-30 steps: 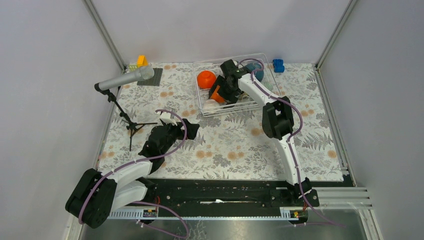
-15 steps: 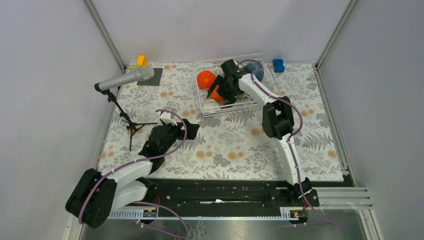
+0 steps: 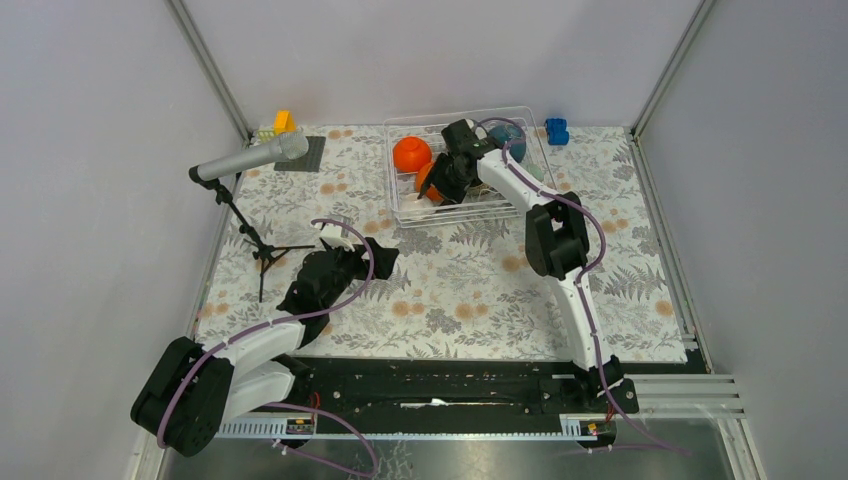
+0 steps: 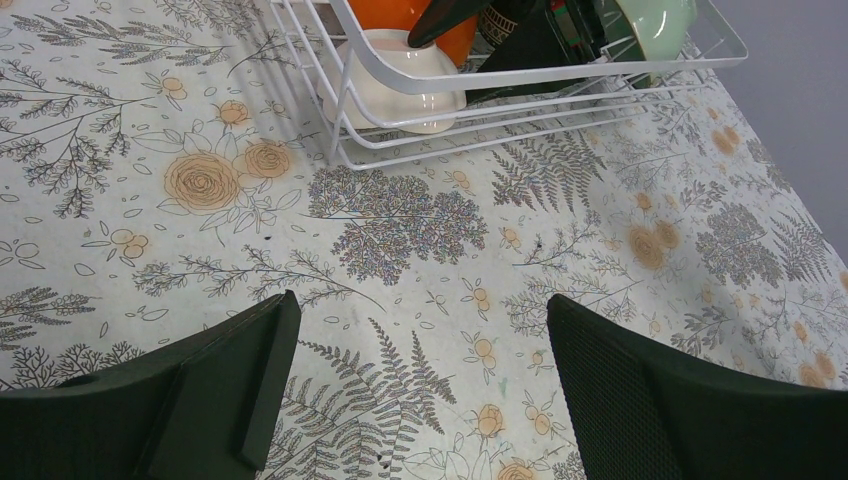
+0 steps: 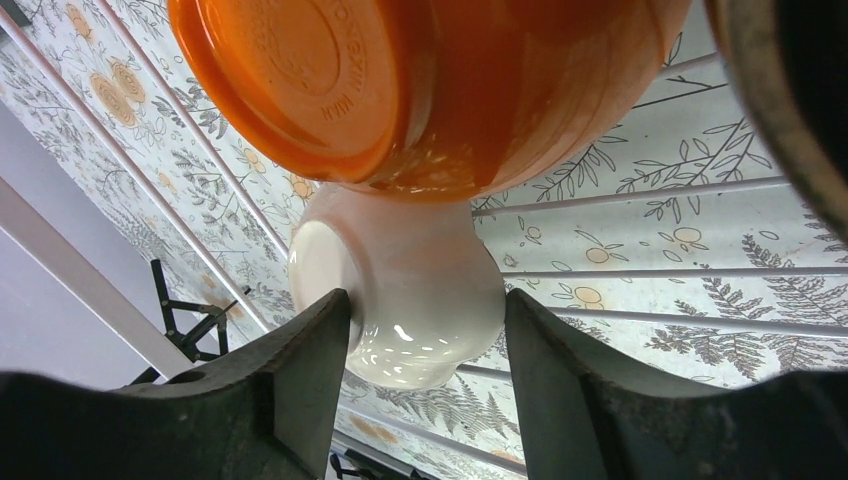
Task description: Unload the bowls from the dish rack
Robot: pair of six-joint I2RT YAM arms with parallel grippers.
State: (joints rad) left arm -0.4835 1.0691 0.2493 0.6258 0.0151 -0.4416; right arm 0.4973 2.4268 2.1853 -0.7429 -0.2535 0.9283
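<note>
The dish rack (image 3: 400,216) stands at the back of the table and holds several bowls. An orange bowl (image 3: 411,153) lies upside down at its left, a second orange bowl (image 3: 428,178) beside it, a teal bowl (image 3: 510,140) at the far right. My right gripper (image 3: 442,190) reaches into the rack. In the right wrist view its fingers (image 5: 320,350) press both sides of the cream bowl (image 5: 420,290), which lies under an orange bowl (image 5: 420,90). My left gripper (image 4: 420,340) is open over the bare cloth, short of the rack (image 4: 560,75), the cream bowl (image 4: 395,75) and a mint green bowl (image 4: 655,20).
A microphone (image 3: 250,158) on a tripod stand (image 3: 262,250) occupies the left side of the table. A blue toy block (image 3: 556,131) sits just right of the rack. Yellow and orange blocks (image 3: 284,121) and a dark mat (image 3: 300,155) lie at the back left.
My right gripper has closed its fingers onto the cream bowl. The rack and its orange bowls shifted slightly toward the back. The left arm stayed still.
</note>
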